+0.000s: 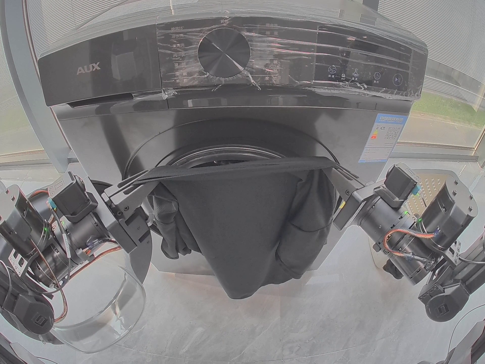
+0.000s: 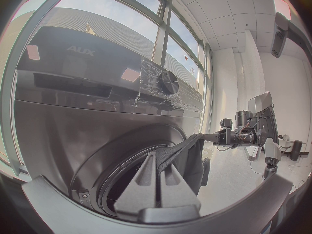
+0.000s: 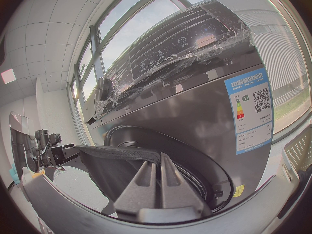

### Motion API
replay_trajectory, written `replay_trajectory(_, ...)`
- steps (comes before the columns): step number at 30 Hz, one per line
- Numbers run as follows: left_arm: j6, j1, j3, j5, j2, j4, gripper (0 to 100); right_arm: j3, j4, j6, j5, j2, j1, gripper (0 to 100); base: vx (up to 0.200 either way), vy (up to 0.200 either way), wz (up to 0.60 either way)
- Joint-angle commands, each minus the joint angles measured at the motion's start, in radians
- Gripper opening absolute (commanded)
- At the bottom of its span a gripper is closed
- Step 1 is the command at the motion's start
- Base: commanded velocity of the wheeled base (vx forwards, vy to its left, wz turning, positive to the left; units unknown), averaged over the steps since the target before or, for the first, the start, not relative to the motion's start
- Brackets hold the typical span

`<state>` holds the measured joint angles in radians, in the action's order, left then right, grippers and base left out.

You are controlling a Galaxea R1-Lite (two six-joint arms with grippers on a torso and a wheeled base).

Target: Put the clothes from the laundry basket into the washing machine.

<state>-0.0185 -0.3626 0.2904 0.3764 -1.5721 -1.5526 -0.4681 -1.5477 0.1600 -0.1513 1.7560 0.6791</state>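
A dark grey garment (image 1: 242,228) hangs stretched in front of the round opening (image 1: 227,155) of the washing machine (image 1: 232,112). My left gripper (image 1: 132,182) is shut on the garment's left top edge and my right gripper (image 1: 333,170) is shut on its right top edge. The hem runs taut between them and the cloth droops down past the opening toward the floor. The left wrist view has the left gripper (image 2: 158,158) pinching the garment (image 2: 187,160) just before the drum. The right wrist view has the right gripper (image 3: 157,161) clamped on the garment (image 3: 113,166).
The machine's clear glass door (image 1: 101,299) stands swung open at the lower left, beside my left arm. A pale perforated laundry basket (image 1: 429,183) sits at the right behind my right arm. Grey floor tiles (image 1: 303,324) spread below the machine.
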Motion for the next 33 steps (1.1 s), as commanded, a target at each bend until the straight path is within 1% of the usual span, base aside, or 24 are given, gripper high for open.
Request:
replay_trajectory(1,-0.003,-0.009,-0.014,0.001,-0.009,0.005,0,-0.001,0.001,0.004,0.001,0.0,0.031,0,0.0,0.0,0.0)
replay_trajectory(3,-0.003,-0.018,-0.033,-0.004,-0.022,0.02,0,-0.001,0.001,0.006,-0.004,0.002,0.054,0,0.0,0.0,0.0)
replay_trajectory(5,-0.001,-0.042,-0.06,-0.011,-0.037,0.032,0,0.002,0.001,0.007,-0.008,0.004,0.065,0,0.0,0.0,0.0)
replay_trajectory(6,0.002,-0.042,-0.065,-0.011,-0.039,0.032,0,0.002,0.001,0.007,-0.01,0.004,0.065,0,0.0,0.0,0.0)
replay_trajectory(7,0.015,-0.041,-0.079,-0.008,-0.045,0.035,100,0.003,0.001,0.009,-0.01,0.005,0.066,0,0.0,0.0,0.0)
replay_trajectory(8,0.02,-0.039,-0.088,-0.007,-0.052,0.037,100,0.006,0.001,0.009,-0.01,0.005,0.066,0,0.0,0.0,0.0)
replay_trajectory(10,0.019,-0.039,-0.093,-0.001,-0.058,0.035,100,0.009,0.001,0.009,-0.008,0.007,0.068,0,0.0,0.0,0.0)
replay_trajectory(11,0.009,-0.042,-0.097,-0.001,-0.063,0.037,100,0.009,0.001,0.01,-0.008,0.01,0.073,0,0.0,0.0,0.0)
replay_trajectory(12,0.006,-0.045,-0.106,-0.001,-0.075,0.039,100,0.006,0.0,0.015,-0.01,0.019,0.08,0,0.0,0.0,0.0)
replay_trajectory(14,0.009,-0.05,-0.131,-0.01,-0.1,0.035,100,-0.003,0.0,0.019,-0.011,0.033,0.099,0,0.0,0.0,0.0)
replay_trajectory(15,0.019,-0.052,-0.154,-0.013,-0.144,0.016,100,-0.012,-0.002,0.023,-0.011,0.05,0.117,0,0.0,0.0,0.0)
replay_trajectory(22,0.019,-0.099,-0.154,-0.013,-0.25,0.0,100,-0.044,0.001,0.027,-0.004,0.096,0.128,0,0.0,0.0,0.0)
replay_trajectory(26,0.02,-0.145,-0.152,-0.014,-0.318,-0.003,100,-0.057,0.001,0.027,-0.001,0.096,0.131,0,0.0,0.0,0.0)
replay_trajectory(33,0.019,-0.157,-0.135,-0.019,-0.347,-0.001,100,-0.099,0.008,0.024,0.002,0.099,0.143,0,0.0,0.0,0.0)
